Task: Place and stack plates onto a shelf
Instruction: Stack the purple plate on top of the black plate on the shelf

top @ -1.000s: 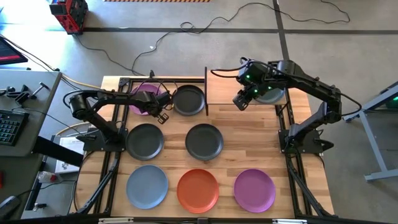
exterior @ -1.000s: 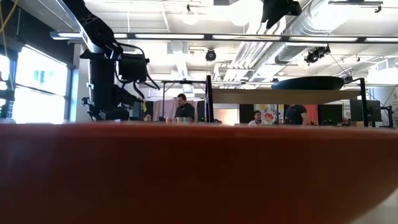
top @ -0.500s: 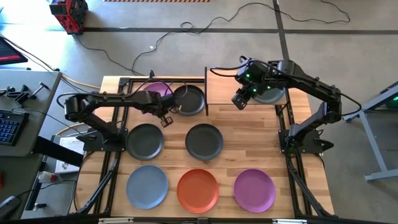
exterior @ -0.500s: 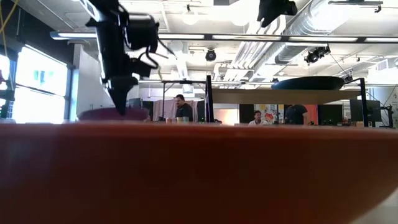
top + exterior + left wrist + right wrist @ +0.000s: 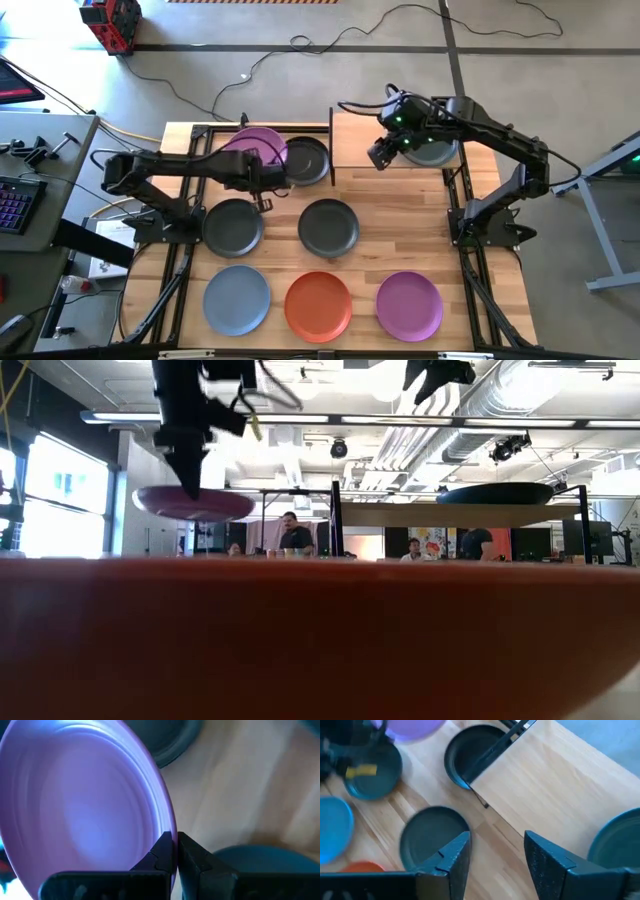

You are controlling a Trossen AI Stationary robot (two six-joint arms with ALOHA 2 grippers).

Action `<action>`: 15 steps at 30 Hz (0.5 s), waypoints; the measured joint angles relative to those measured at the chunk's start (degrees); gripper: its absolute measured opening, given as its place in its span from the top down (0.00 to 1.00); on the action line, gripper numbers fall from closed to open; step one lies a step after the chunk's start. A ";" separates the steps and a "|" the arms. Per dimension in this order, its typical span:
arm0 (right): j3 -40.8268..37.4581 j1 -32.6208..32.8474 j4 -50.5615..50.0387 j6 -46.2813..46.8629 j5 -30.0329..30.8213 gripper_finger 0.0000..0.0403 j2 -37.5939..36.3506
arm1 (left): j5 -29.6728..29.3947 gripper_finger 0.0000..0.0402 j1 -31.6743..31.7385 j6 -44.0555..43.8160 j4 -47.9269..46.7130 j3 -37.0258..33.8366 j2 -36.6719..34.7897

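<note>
Here the left gripper (image 5: 268, 172) pinches a purple plate (image 5: 256, 148) beside a dark plate (image 5: 306, 160); the right gripper (image 5: 380, 155) hangs open above the shelf (image 5: 360, 140).

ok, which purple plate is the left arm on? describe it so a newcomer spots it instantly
Start at the small light-wood shelf board at the table's far edge, then look just left of its black post. There a round purple plate hangs above the table, its rim pinched in the left gripper. The other purple plate lies flat in the near row, beside the orange plate.

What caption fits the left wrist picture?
Left tool pinches the rim of a round purple plate, raised above the light wooden tabletop.
</note>
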 joint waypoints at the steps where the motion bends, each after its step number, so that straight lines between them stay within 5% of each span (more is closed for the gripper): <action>1: 0.00 0.00 0.53 1.53 0.02 0.59 0.13 | 0.00 1.00 -1.00 2.02 -0.29 0.81 0.00; 15: -0.02 0.73 3.72 7.50 0.30 0.59 6.21 | -7.95 1.00 -13.07 31.94 0.25 8.99 0.00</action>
